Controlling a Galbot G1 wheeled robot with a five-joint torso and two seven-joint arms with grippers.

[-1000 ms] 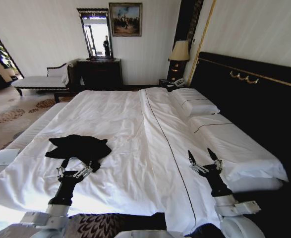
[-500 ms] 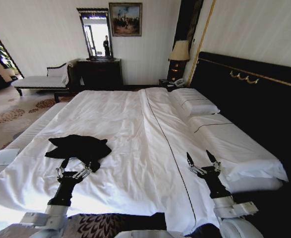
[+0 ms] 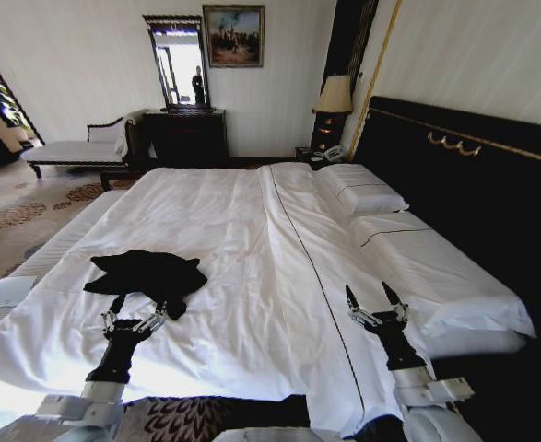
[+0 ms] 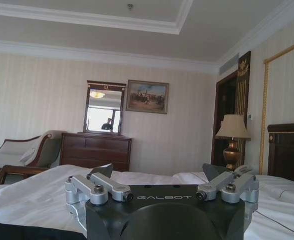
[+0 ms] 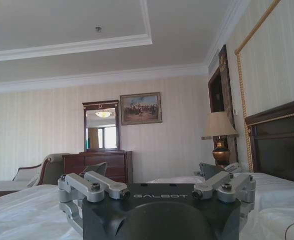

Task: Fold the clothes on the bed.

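The left pincer [image 3: 135, 308] hovers low over the near part of the bed [image 3: 242, 221], at about 7 o'clock in the head view. Its fingers are spread and hold nothing. The fingertips point toward the near edge of the T-shirt [image 3: 147, 273] and stand just beside it; contact cannot be confirmed. In the left wrist view the same pincer [image 4: 159, 172] shows both fingers wide apart, with white bedding beyond them.

The T-shirt lies bunched on the white sheet on the left half of the bed, at about 9 o'clock. It is crumpled in an irregular dark heap, with no flat panel, straight edge or lettering showing.

The right pincer [image 3: 373, 298] hovers at about 5 o'clock, over the right half of the bed and well apart from the T-shirt. Its fingers are spread and empty, as the right wrist view [image 5: 156, 171] confirms.

Task status, as a judgement: folding has not started. The T-shirt remains to be gripped, spread flat and folded.
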